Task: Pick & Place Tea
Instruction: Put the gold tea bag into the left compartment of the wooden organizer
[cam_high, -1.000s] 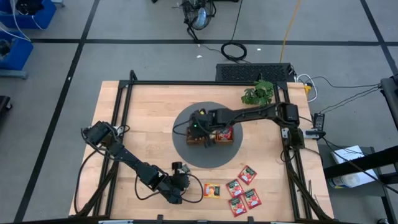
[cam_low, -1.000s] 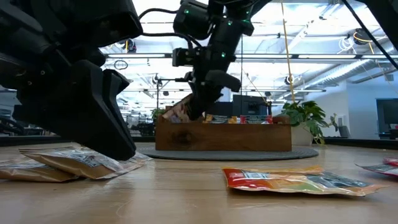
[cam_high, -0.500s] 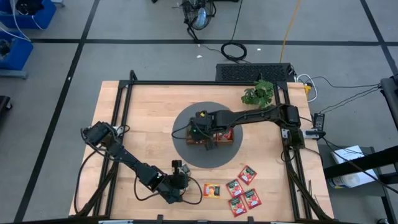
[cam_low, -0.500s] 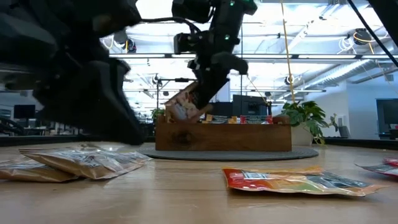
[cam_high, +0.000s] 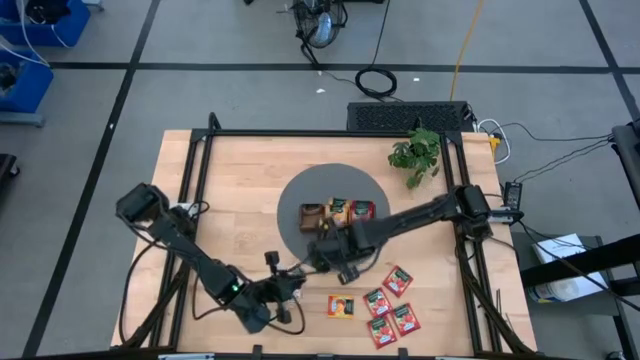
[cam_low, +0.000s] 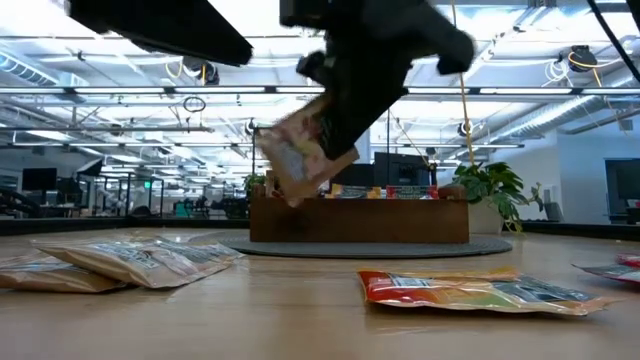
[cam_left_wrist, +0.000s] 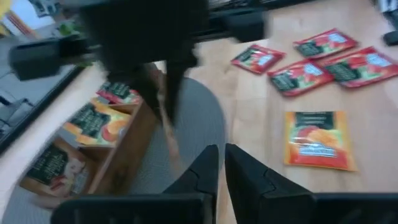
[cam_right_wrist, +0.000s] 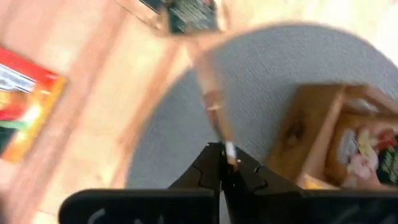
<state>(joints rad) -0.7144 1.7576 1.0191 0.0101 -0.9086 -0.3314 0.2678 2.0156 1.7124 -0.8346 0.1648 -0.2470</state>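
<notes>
From above, the right gripper (cam_high: 325, 250) is hanging at the lower edge of the round grey mat (cam_high: 290, 210), its fingers pressed together on a cream sachet (cam_high: 318, 249) that is showing only as a pale sliver there, while the left gripper (cam_high: 283, 288) is sitting lower in the frame with its fingers nearly closed and nothing between them. The wooden tray (cam_high: 339, 214) is lying at the mat's centre, with sachets in its compartments. Four red sachets (cam_high: 389, 303) are clustering at lower right, and an orange-yellow sachet (cam_high: 342, 305) is lying just left of them. In the low view the held sachet (cam_low: 298, 152) is hanging tilted in the upper middle of the frame, cream with dark print (blurred, nothing readable), its long axis slanting from lower left to upper right. More cream sachets (cam_low: 130, 262) are lying flat at lower left. The left wrist view is showing narrow, almost-shut fingers (cam_left_wrist: 205, 171) and the orange-yellow sachet (cam_left_wrist: 319, 139) at right, its lettering unreadable. In the right wrist view the closed fingers (cam_right_wrist: 214, 165) are pinching the sachet's edge (cam_right_wrist: 210, 93) over the mat.
</notes>
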